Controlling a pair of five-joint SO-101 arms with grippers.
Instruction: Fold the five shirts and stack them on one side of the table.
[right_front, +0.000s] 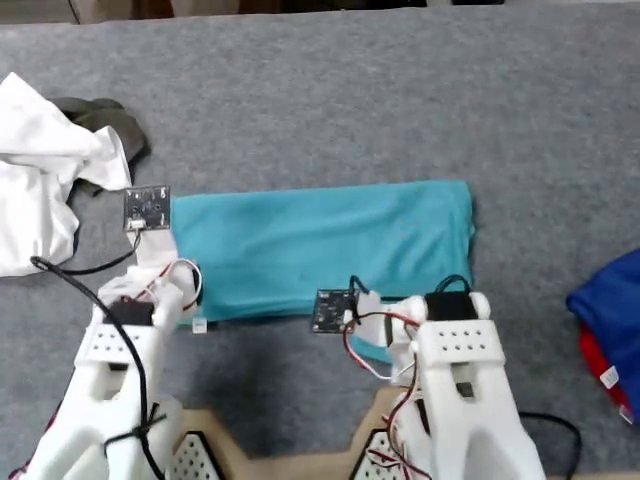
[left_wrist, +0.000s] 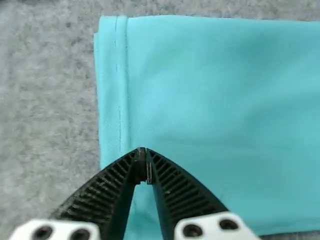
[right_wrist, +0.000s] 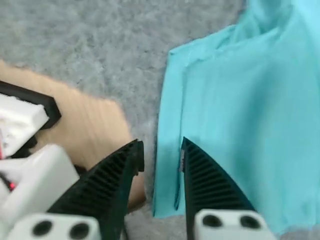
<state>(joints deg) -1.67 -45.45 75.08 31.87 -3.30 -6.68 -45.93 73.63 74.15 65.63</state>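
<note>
Left gripper jaws pressed tip-to-tip over hem of turquoise folded cloth shirt, long strip mid grey felt bench. Right gripper jaws narrowly parted astride near edge. Fabric looks light, limp; pinch corners, all layers.

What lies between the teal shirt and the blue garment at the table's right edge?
Nothing: the high view shows bare grey table cover between the teal shirt and the blue garment.

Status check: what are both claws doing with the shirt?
Left gripper shut over teal shirt hem. Right gripper open at its edge. White shirt and blue shirt aside.
</note>
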